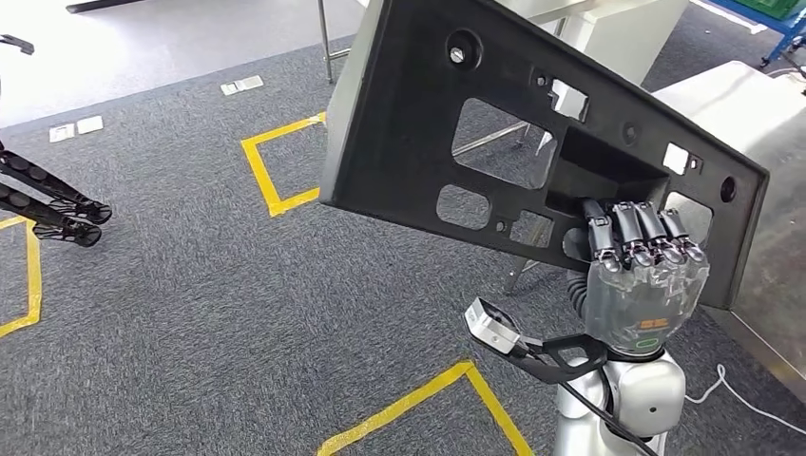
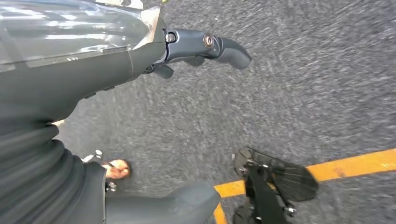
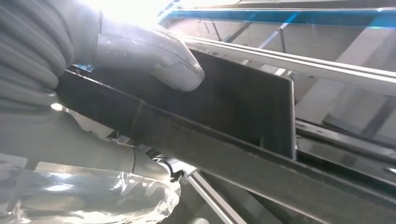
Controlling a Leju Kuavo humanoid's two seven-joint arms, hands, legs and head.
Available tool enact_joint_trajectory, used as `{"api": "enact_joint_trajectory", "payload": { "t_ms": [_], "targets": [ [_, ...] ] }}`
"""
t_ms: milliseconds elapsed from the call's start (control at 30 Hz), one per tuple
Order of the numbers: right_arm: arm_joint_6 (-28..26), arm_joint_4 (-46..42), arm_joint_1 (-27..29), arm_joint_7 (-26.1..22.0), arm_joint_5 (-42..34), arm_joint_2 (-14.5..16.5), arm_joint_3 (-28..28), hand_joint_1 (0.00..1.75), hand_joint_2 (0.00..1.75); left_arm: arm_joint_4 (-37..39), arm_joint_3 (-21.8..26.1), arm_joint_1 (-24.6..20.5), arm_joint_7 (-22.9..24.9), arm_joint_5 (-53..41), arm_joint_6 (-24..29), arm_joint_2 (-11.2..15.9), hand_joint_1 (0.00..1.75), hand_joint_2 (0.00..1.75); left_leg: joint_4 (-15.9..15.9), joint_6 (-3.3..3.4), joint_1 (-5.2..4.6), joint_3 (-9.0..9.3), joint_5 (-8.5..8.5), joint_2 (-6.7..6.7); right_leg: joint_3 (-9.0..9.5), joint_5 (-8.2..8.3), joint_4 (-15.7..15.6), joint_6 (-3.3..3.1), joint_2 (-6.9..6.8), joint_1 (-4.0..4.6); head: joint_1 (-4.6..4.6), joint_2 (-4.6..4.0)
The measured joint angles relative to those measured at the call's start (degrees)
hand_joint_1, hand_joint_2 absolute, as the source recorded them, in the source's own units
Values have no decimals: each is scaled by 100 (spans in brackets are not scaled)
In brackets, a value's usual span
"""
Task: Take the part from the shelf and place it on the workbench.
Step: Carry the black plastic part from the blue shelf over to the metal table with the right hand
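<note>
Black plastic panel [image 1: 494, 142], large and flat with several cut-outs, held tilted above the grey carpet [image 1: 190, 285] in the head view. The right hand [image 1: 642, 275] rises on its silver arm [image 1: 632, 399] below the panel's lower right part; its dark fingers [image 1: 627, 233] hook over the edge of a recessed opening, so the hand grips the panel and bears it clear of the floor. Yellow tape lines [image 1: 276, 171] mark squares on the carpet beneath and beside the panel. A pale bench surface [image 1: 751, 114] lies behind the panel's right end, apart from it.

Left wrist view: the left hand [image 2: 140, 60] hangs over the carpet [image 2: 303, 84] with nothing in it. One dark finger [image 2: 219, 46] is stretched out straight and the thick thumb [image 2: 177, 203] lies well apart from it, so the hand is spread and unloaded. A yellow tape line [image 2: 355, 163] crosses the carpet beyond the thumb.

Right wrist view: the grey thumb [image 3: 159, 58] of the right hand [image 3: 70, 84] presses flat on the panel's [image 3: 243, 107] dark face, next to its rim, while the ribbed wrist cover sits close behind it. Metal rails [image 3: 327, 65] and a blue beam [image 3: 280, 16] run behind the panel.
</note>
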Motion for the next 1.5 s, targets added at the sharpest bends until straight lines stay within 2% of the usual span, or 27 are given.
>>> {"api": "enact_joint_trajectory", "payload": {
  "t_ms": [33, 100, 167, 233, 267, 300, 333, 400, 467, 533, 567, 633, 700, 767, 800, 867, 933, 1000, 1067, 1133, 1200, 1267, 1300, 1333, 1400, 1433, 1500],
  "targets": [
    [0, -27, 13, -11, -1, -1, -24, 175, 175, 0, -2, -5, -22, -14, -22, -5, 0, 175, -9, 45, -17, -6, 20, 67, -44, 22, -12, 45, 48, -9, 3, 0],
    [0, -102, 44, -33, -2, -4, -98, 175, 175, -1, -13, -19, -104, -66, -85, -14, 0, 175, -63, 148, -32, 1, 72, 204, -150, -30, 114, 87, -109, -7, 15, 0],
    [-2, -185, 69, -60, -2, -7, -185, 175, 175, -2, -28, -27, -205, -125, -146, -14, 0, 175, -96, 223, -45, -1, 101, 363, -428, -284, 674, 57, -423, 0, 47, 0],
    [-3, -249, 115, -98, -2, -7, -265, 175, 175, -2, -45, -32, -263, -168, -187, -9, 0, 175, -95, 246, -71, -13, 99, 532, -791, -559, 1412, 35, -553, -6, 73, 1],
    [-3, -276, 150, -119, -2, -7, -304, 175, 175, -2, -53, -41, -274, -184, -202, -9, 0, 175, -95, 247, -79, -17, 97, 615, -877, -604, 1602, 52, -571, -11, 75, 1],
    [-3, -307, 186, -144, -2, -7, -338, 175, 175, -2, -61, -55, -275, -195, -209, -9, 0, 175, -94, 247, -84, -18, 96, 696, -847, -568, 1576, 85, -589, -15, 79, 1],
    [-3, -343, 216, -165, -2, -7, -367, 175, 175, -2, -71, -72, -269, -204, -216, -9, 0, 175, -94, 243, -86, -15, 94, 773, -696, -464, 1324, 126, -634, -21, 80, 1],
    [-3, -422, 248, -183, -2, -8, -401, 175, 175, -3, -96, -98, -234, -230, -227, -8, 0, 175, -86, 214, -108, 2, 76, 906, -222, -228, 523, 176, -910, -11, 86, 0],
    [-3, -492, 271, -155, -2, -10, -416, 175, 175, -4, -116, -100, -170, -251, -226, -8, 0, 175, -80, 156, -141, 22, 49, 1023, 38, -112, 63, 131, -1105, 23, 76, 0],
    [-3, -551, 308, -100, -2, -16, -440, 175, 175, -4, -133, -94, -112, -263, -215, -12, 0, 175, -83, 96, -134, 40, 37, 1155, 33, -75, 16, 50, -1000, 49, 63, 0],
    [-2, -582, 328, -78, -2, -21, -457, 175, 175, -4, -142, -93, -93, -268, -211, -16, 0, 175, -60, 62, -109, 41, 13, 1156, 25, -55, 6, 15, -923, 32, 64, 0],
    [-2, -635, 348, -43, -2, -24, -488, 175, 175, -2, -150, -86, -68, -277, -203, -26, 0, 175, 192, 4, -65, -50, -183, 903, 19, -15, -17, -69, -789, -3, 48, 0],
    [-3, -656, 358, -4, -2, -26, -509, 175, 175, 3, -151, -63, -31, -280, -190, -34, 0, 175, 855, -21, -50, -343, -563, 546, 8, 8, -21, -128, -665, -6, 28, 0],
    [-3, -656, 374, 35, -1, -34, -524, 175, 175, 8, -152, -25, 8, -283, -166, -39, 0, 175, 1442, -22, -51, -631, -768, 435, -1, 18, -19, -150, -512, 21, 24, 0],
    [-3, -654, 380, 52, 0, -42, -532, 175, 175, 9, -151, -10, 19, -282, -152, -39, 0, 175, 1477, -13, -52, -660, -710, 420, 0, 22, -18, -155, -432, 32, 23, 0],
    [-3, -643, 381, 79, 0, -57, -546, 175, 175, 9, -150, 1, 18, -280, -134, -39, 0, 175, 960, 26, -52, -431, -344, 342, 10, 31, -15, -158, -284, 41, 19, 0],
    [-3, -616, 369, 100, 0, -72, -549, 175, 175, 9, -151, -1, -10, -279, -130, -32, 0, 175, 259, 78, -51, -105, -49, 97, 3, 44, -4, -140, -160, 56, 20, 0],
    [-3, -585, 352, 111, 0, -81, -551, 175, 175, 9, -152, -4, -44, -280, -130, -26, 0, 175, -34, 113, -75, 24, 13, -15, -38, 70, 2, -91, -55, 62, 21, 0],
    [-2, -562, 344, 113, 0, -89, -557, 175, 175, 9, -152, -11, -80, -280, -140, -32, 0, 175, -90, 166, -93, 36, 57, 119, -96, 100, 9, -25, 21, 53, 18, 0],
    [-2, -542, 332, 116, 0, -107, -567, 175, 175, 9, -152, -18, -130, -280, -170, -42, 0, 175, -162, 237, -86, 53, 118, 259, -237, 8, 208, 5, -164, 63, 37, 0],
    [-2, -505, 319, 128, 0, -130, -573, 175, 175, 9, -152, -16, -162, -286, -205, -44, 0, 175, -192, 271, -95, 53, 141, 413, -542, -272, 805, -8, -455, 54, 71, 0],
    [-3, -449, 329, 148, 0, -155, -579, 175, 175, 9, -152, -12, -170, -295, -232, -44, 0, 175, -189, 276, -107, 37, 138, 585, -838, -498, 1434, 16, -553, 10, 91, 1],
    [-2, -422, 338, 157, 0, -167, -585, 175, 175, 9, -152, -11, -173, -298, -243, -44, 0, 175, -188, 273, -108, 33, 134, 668, -871, -506, 1525, 57, -576, -20, 92, 1],
    [-2, -397, 343, 167, 0, -179, -593, 175, 175, 10, -152, -11, -178, -300, -251, -44, 0, 175, -185, 265, -107, 33, 129, 744, -790, -433, 1397, 116, -607, -53, 97, 1],
    [-2, -360, 343, 187, 0, -191, -610, 175, 175, 11, -153, -12, -190, -304, -257, -46, 0, 175, -176, 221, -99, 48, 105, 880, -402, -200, 696, 238, -776, -128, 97, 0],
    [-2, -339, 341, 199, 0, -196, -616, 175, 175, 10, -154, -14, -194, -306, -258, -46, 0, 175, -160, 180, -112, 47, 82, 937, -212, -113, 370, 263, -868, -133, 97, 0],
    [-3, -301, 333, 224, 0, -209, -622, 175, 175, 9, -155, -22, -199, -307, -257, -42, 0, 175, -135, 93, -119, 58, 44, 1037, -61, -62, 82, 199, -934, -104, 80, 0]
  ]
}}
